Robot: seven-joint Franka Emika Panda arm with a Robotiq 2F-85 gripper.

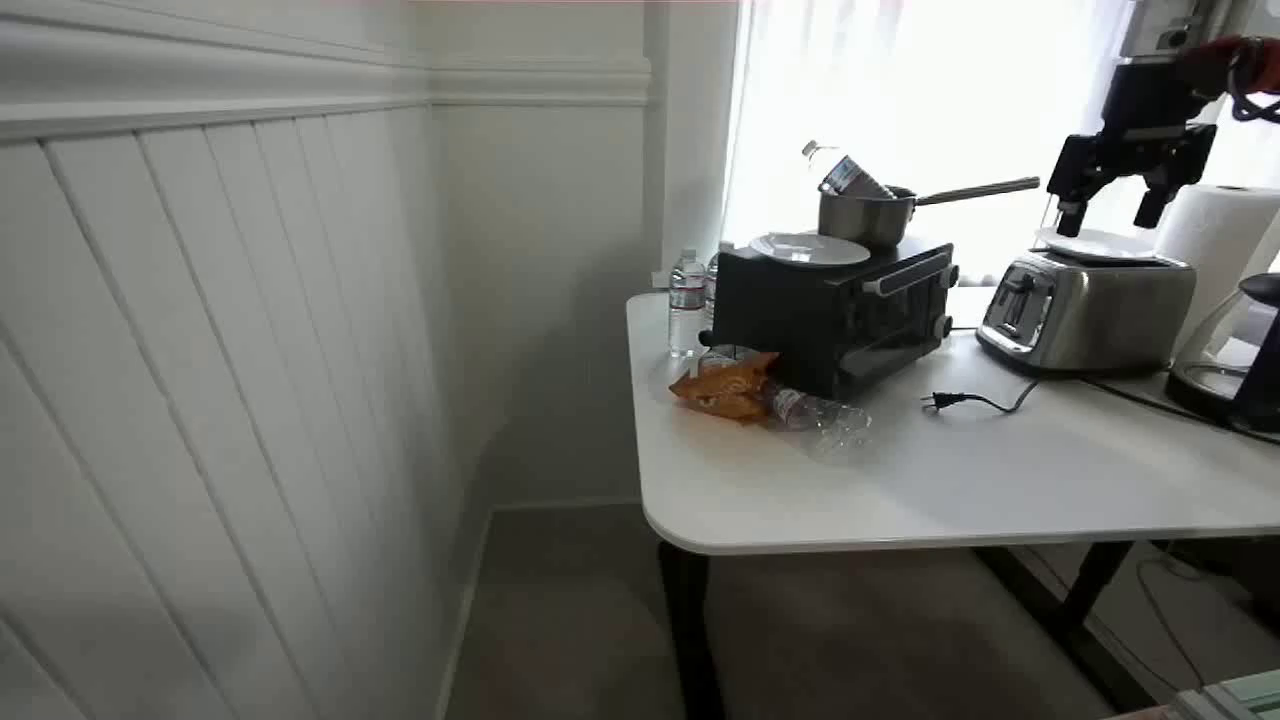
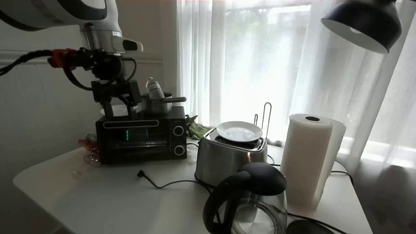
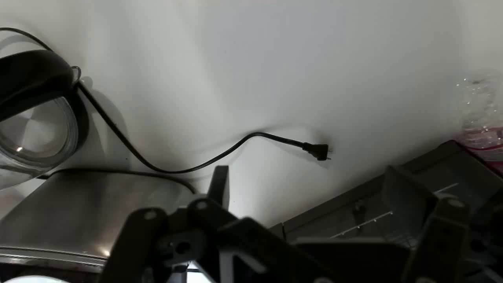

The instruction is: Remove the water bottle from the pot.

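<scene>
The water bottle [image 1: 848, 176] is clear with a label. It stands tilted in the pot, its capped end above the rim and its lower part hidden inside; it also shows tilted in an exterior view [image 2: 155, 90]. The pot [image 1: 862, 222] is a grey metal saucepan with a long handle, on top of a black toaster oven; it also shows in an exterior view [image 2: 156, 106]. My gripper [image 1: 1110, 218] is open and empty, apart from the bottle and pot; it also shows in an exterior view [image 2: 121, 113]. In the wrist view the open fingers [image 3: 306, 177] show, but bottle and pot do not.
The black toaster oven [image 1: 790, 310] also carries a white plate [image 1: 810, 250]. A silver toaster [image 2: 224, 161] with a plate [image 2: 239, 124], a paper-towel roll [image 2: 307, 159] and a glass kettle [image 2: 256, 211] stand nearby. Bottles [image 1: 687, 310] and an orange wrapper [image 1: 725, 390] lie beside the oven. A plug [image 3: 318, 151] lies on the table.
</scene>
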